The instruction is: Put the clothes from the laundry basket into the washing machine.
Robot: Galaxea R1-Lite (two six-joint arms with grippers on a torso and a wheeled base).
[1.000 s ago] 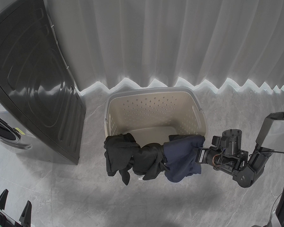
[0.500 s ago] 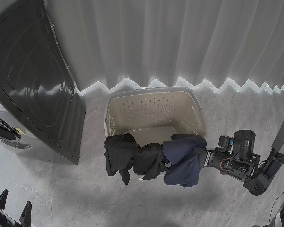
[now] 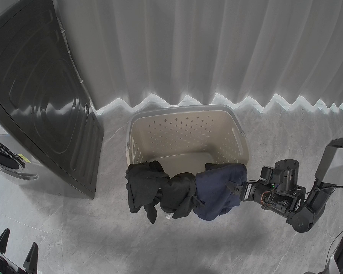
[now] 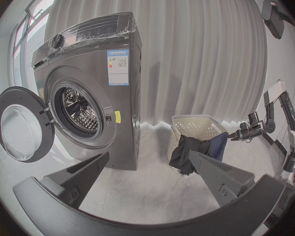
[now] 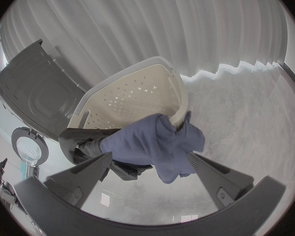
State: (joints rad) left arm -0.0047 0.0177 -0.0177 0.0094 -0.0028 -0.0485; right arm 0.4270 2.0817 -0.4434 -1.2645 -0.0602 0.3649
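Head view first: the laundry basket [image 3: 186, 109] sits on the floor before the curtain, its bottom bare as far as I can see, and both clothes are draped over its near rim. The black garment [image 3: 148, 187] is on the machine's side and the navy garment [image 3: 217, 193] is touching it on the other. My right pincer [image 3: 237, 189] is right at the navy garment's outer edge. So I'd say nothing has gone into the washing machine [image 3: 38, 96] yet, and the whole transfer is ahead with two pieces to carry. Over to the right wrist view: my fingers are spread apart with the navy cloth bunched in the gap between them, not clamped as far as I can judge. The black piece hangs just beyond it over the rim. From above I get the machine's top, its side panel and a sliver of the front ring. The left wrist view looks straight at the front: the door [image 4: 21, 125] is swung wide open and the drum [image 4: 77, 107] is bare metal as far as I can see, standing near the basket but apart from it. That same view has my left pincer [image 4: 148, 154] with its fingers apart, holding nothing, well above the floor.
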